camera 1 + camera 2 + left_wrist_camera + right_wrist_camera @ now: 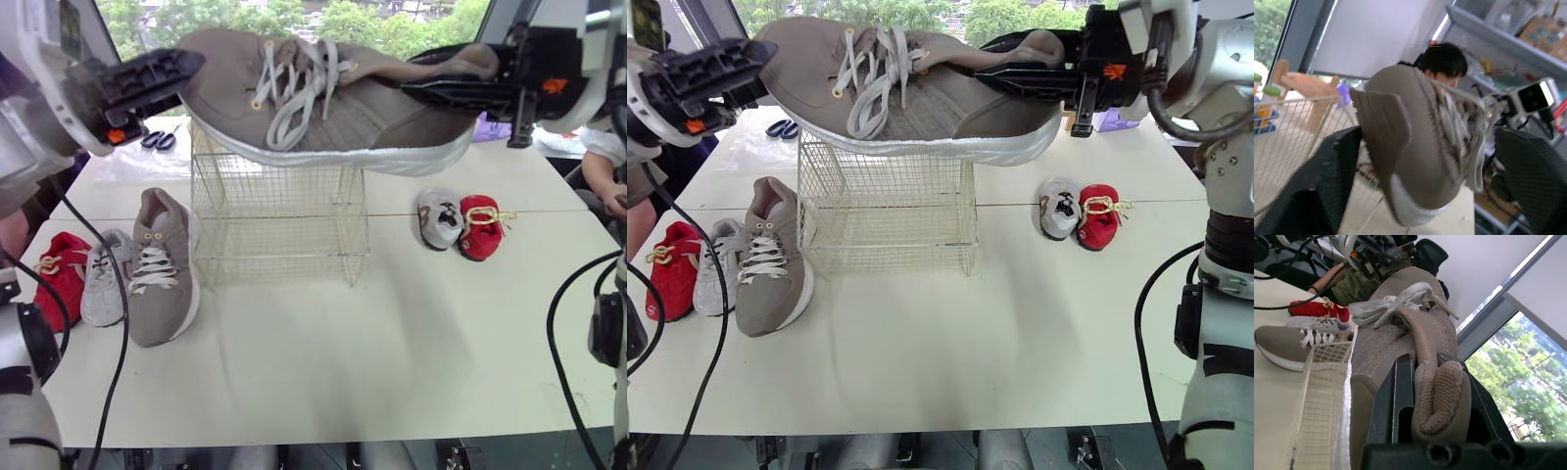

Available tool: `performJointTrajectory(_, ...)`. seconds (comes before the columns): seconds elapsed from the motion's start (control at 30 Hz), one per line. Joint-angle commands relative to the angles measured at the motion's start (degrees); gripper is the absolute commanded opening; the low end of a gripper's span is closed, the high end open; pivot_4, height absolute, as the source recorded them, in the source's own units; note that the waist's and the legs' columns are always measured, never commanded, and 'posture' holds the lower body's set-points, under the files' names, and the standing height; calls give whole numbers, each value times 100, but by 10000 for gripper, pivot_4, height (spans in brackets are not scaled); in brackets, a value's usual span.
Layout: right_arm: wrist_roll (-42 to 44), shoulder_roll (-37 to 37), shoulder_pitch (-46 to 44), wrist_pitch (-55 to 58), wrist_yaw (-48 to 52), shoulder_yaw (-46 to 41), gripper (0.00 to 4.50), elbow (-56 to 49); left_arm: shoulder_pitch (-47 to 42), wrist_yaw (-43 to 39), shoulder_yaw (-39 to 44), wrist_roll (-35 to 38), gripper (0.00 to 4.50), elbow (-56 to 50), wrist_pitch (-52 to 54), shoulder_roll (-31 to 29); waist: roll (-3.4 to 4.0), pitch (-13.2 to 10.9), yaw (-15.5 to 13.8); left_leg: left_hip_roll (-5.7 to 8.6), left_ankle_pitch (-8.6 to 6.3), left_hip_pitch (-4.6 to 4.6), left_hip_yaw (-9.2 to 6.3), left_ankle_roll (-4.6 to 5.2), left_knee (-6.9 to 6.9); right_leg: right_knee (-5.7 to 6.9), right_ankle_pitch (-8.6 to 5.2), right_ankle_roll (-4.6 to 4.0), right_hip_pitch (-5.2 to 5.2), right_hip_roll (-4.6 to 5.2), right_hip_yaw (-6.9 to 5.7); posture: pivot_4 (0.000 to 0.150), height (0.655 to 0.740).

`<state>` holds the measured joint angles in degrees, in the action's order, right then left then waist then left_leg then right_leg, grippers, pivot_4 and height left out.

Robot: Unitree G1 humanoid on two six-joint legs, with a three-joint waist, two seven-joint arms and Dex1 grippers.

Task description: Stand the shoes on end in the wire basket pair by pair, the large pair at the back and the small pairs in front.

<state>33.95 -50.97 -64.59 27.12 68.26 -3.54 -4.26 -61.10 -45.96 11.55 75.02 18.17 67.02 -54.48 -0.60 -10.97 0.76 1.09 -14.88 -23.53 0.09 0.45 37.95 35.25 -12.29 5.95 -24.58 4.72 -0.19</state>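
A large taupe shoe (323, 98) hangs level above the empty wire basket (279, 225). My right gripper (431, 83) is shut on its heel collar (1437, 396). My left gripper (181, 69) stands open at the toe end, its fingers either side of the toe (1400, 147), one finger (1337, 171) touching it. The matching taupe shoe (157, 269) lies left of the basket beside a small grey shoe (103, 279) and a small red shoe (61, 274). Another small grey shoe (440, 217) and red shoe (481, 227) lie right of the basket.
Blue-handled scissors (157, 140) lie at the back left of the white table (392, 352). A person's arm (607, 176) rests at the table's right edge. Black cables (118, 362) hang along both sides near my arms.
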Motion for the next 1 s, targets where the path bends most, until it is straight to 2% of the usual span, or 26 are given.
performJointTrajectory(0.03, 159, -42, -63, 16, -103, -304, 2545, -393, -331, -432, 70, -258, 22694, 40, 49, 142, -2, -1, -2, -1, 0, 0, 0, 0, 0, 0, 0, 0, 0, 0, 0, 1500, 7400)
performJointTrajectory(0.07, 181, -47, -59, 75, -126, -310, 2545, -444, -368, -485, 88, -304, 17369, 35, 68, 202, -2, -1, -6, -2, 0, -1, -1, 0, 0, 0, 0, 0, 0, 0, 0, 1500, 7400)
performJointTrajectory(0.13, 193, -37, -103, 178, -170, -307, 2545, -487, -389, -583, 147, -377, 9552, 4, 97, 286, -2, -1, -9, -2, 0, -2, -1, 0, 0, 0, 0, 0, 0, 2, 0, 1500, 7400)
performJointTrajectory(0.2, 204, -40, -170, 289, -179, -325, 2545, -482, -389, -601, 241, -400, 5051, -57, 139, 376, -2, -1, -6, -1, 0, -2, -1, 0, 0, 0, 0, 1, 0, 4, 0, 1500, 7400)
performJointTrajectory(0.37, 387, 54, -119, 702, -361, -448, 2545, -535, -246, -185, 667, -474, 4563, -73, 49, 653, -2, -1, -6, -2, 0, -2, -1, 0, 1, 1, 0, 1, -1, 5, 0, 1500, 7400)
performJointTrajectory(0.4, 453, 100, -66, 820, -483, -533, 12616, -510, -140, -38, 805, -491, 4563, -147, -37, 734, -3, -1, -8, -2, 0, -2, -2, 0, 1, 1, 1, 1, -1, 6, 1, 1500, 7400)
performJointTrajectory(0.43, 508, 121, -24, 905, -571, -602, 15039, -505, -62, 70, 911, -494, 4563, -230, -74, 795, -2, -1, -8, -2, 0, -1, -2, 0, 1, 1, 1, 1, -1, 8, 1, 1500, 7400)
performJointTrajectory(0.47, 553, 173, 31, 974, -763, -751, 21410, -418, 22, 297, 1099, -423, 4563, -313, -105, 905, -3, -1, -8, -1, 0, -1, -2, 0, 1, 3, 1, 1, -1, 13, 1, 1500, 7400)
performJointTrajectory(0.5, 608, 218, 101, 1034, -973, -937, 25550, -301, 111, 530, 1297, -346, 4563, -400, -153, 1014, -3, -1, -10, 0, 0, -1, -2, 0, 1, 6, 1, 2, -1, 17, 0, 1500, 7400)
performJointTrajectory(0.57, 801, 360, 205, 1172, -1487, -1416, 36877, -63, 308, 1008, 1690, -159, 4563, -641, -230, 1227, -4, -1, -13, 1, 1, -1, -2, -1, 2, 7, 2, 2, -2, 25, -1, 1500, 7400)
performJointTrajectory(0.63, 1098, 591, 180, 1230, -2061, -1946, 44761, 194, 500, 1556, 2045, 129, 4563, -958, -344, 1486, -5, -1, -16, 4, 0, -2, -2, -3, 2, 6, 3, 2, -3, 36, 0, 1500, 7400)
performJointTrajectory(0.77, 1427, 1057, 268, 1056, -3124, -2811, 44761, 737, 935, 2800, 2556, 918, 4563, -1874, -799, 2223, -6, 0, -29, 8, 1, -6, -3, -7, -4, 5, 4, 2, -8, 54, 3, 1500, 7400)
performJointTrajectory(0.87, 2020, 1421, 575, 1376, -3537, -3242, 44761, 859, 1078, 3484, 2659, 1287, 4563, -2444, -1363, 2743, -8, 1, -50, 14, 1, -9, -4, -9, -4, 2, 5, 1, -8, 65, 2, 1500, 7400)
performJointTrajectory(1.0, 2811, 2228, 863, 1545, -4219, -3452, 44761, 685, 1186, 3726, 2499, 1133, 4563, -2863, -2032, 3199, -3, 4, -5, 17, 2, -8, -3, -9, -4, 3, 8, 5, -5, 64, 2, 1500, 7400)
